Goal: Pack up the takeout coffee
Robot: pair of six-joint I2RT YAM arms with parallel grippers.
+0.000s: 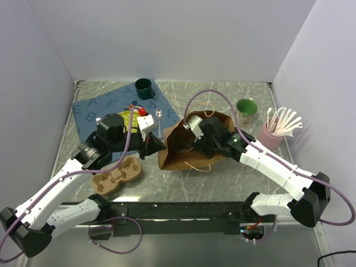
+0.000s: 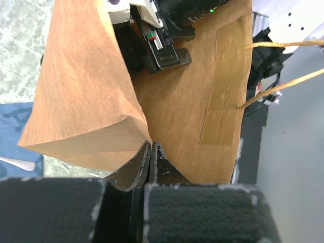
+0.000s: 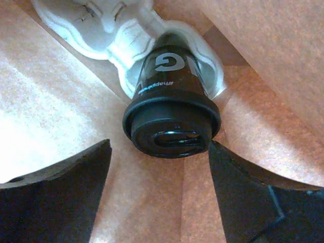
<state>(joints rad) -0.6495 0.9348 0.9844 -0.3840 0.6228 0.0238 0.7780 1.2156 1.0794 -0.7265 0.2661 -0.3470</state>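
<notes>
Inside the brown paper bag [image 1: 175, 153], the takeout coffee [image 3: 169, 96] — dark, white-lettered, black-lidded — sits before the right gripper [image 3: 159, 147], spread wide.

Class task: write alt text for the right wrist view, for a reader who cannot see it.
A dark cup with a black lid sits in a white moulded holder inside the brown paper bag, lid towards the camera. The right gripper is open, its dark fingers either side of the lid, not touching it.
</notes>
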